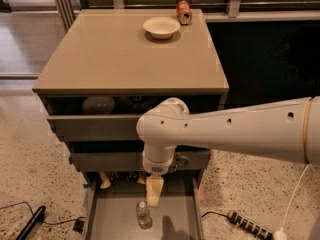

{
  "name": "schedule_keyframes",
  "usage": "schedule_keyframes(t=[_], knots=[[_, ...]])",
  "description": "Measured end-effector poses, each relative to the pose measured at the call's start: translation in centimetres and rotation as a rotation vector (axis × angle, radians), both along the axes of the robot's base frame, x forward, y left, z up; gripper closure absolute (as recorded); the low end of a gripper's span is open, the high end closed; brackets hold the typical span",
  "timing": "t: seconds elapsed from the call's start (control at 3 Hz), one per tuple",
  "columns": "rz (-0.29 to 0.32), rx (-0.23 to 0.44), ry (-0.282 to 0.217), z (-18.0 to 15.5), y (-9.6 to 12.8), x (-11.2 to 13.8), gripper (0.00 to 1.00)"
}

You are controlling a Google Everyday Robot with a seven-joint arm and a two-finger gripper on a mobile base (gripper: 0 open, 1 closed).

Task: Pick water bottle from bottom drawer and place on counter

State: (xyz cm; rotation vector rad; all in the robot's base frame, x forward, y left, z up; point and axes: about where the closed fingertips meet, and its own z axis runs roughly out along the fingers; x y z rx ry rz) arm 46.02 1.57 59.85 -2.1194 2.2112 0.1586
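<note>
The water bottle point(144, 214), small and clear with a white cap, stands upright on the flat grey floor of the open bottom drawer point(175, 219). My gripper point(154, 190) hangs from the white arm point(225, 131) over the drawer, just above and slightly right of the bottle, apart from it. The beige counter point(125, 54) tops the grey cabinet above.
A white bowl point(161, 27) and an orange soda can point(183, 12) standing upright sit at the counter's back. The two upper drawers point(95, 126) are partly open. A power strip point(250, 226) and cables lie on the speckled floor at right, a black object point(30, 223) at left.
</note>
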Motion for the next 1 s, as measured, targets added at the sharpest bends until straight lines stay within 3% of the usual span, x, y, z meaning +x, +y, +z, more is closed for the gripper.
schedule_keyframes(t=[1.0], knots=[[0.061,-0.038,0.135,-8.8,1.6,-3.2,0.00]])
